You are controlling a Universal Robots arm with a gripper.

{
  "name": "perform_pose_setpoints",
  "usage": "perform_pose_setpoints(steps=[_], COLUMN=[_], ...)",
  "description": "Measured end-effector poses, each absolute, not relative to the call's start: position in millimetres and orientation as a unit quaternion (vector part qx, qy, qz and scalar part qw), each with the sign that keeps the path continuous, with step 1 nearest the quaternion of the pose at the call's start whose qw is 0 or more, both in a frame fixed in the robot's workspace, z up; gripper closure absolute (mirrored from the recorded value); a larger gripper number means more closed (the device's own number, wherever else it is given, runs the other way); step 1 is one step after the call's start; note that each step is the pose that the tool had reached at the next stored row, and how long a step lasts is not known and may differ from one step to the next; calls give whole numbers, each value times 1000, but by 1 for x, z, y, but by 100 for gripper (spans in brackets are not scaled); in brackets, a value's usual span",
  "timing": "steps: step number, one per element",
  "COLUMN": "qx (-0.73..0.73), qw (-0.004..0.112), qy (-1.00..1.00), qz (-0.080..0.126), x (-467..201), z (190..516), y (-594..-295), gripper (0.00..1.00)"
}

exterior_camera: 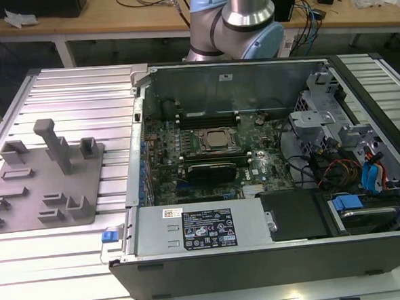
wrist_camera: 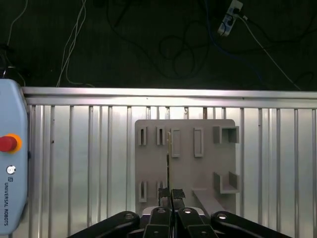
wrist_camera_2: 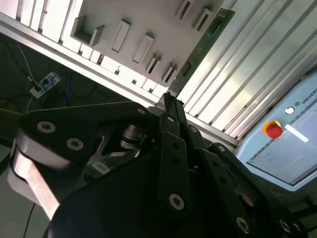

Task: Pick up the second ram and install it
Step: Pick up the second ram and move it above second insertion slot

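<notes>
Presently my end effector (wrist_camera_2: 168,101) pinches the second ram (wrist_camera_2: 200,49) by one end, clear above the grey fixture tray (wrist_camera: 185,163). I judge pick-up complete; installing calls for squaring it to the motherboard (exterior_camera: 164,135).

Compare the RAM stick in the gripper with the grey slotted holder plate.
The RAM stick is green; the holder plate is plain grey. The stick is long, narrow and thin; the plate is broad, with slots and raised brackets. The stick is clamped in the gripper; the plate lies flat on the ribbed table. Both are flat and straight-edged.
</notes>
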State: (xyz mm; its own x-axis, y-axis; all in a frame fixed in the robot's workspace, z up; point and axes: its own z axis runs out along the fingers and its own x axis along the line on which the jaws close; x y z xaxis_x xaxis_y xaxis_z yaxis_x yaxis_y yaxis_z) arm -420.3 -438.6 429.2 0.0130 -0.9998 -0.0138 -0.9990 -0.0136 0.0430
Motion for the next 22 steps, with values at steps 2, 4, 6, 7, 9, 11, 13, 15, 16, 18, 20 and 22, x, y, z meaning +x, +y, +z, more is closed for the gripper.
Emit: perform_pose_setpoints(steps=[2,4,6,7,9,11,13,15,16,18,20,22], qx=[712,712,712,712,712,712,712,712,712,712,712,712], qw=[10,11,11,11,11,11,10,11,11,10,11,10], qy=[-702,-702,-702,-702,-702,-702,-702,-702,-702,-702,-702,-702], qz=[-20,-20,-20,-20,-20,-20,-20,-20,-20,-20,-20,-20], x=[-420,-419,-415,-411,-407,-404,-399,-393,-390,-383,-374,-366], z=[429,429,429,429,429,429,429,429,429,429,429,429], y=[-439,-439,-439,-439,-439,-439,-439,-439,-439,-439,-439,-439], gripper=[91,91,91,91,91,91,91,91,91,91,91,91])
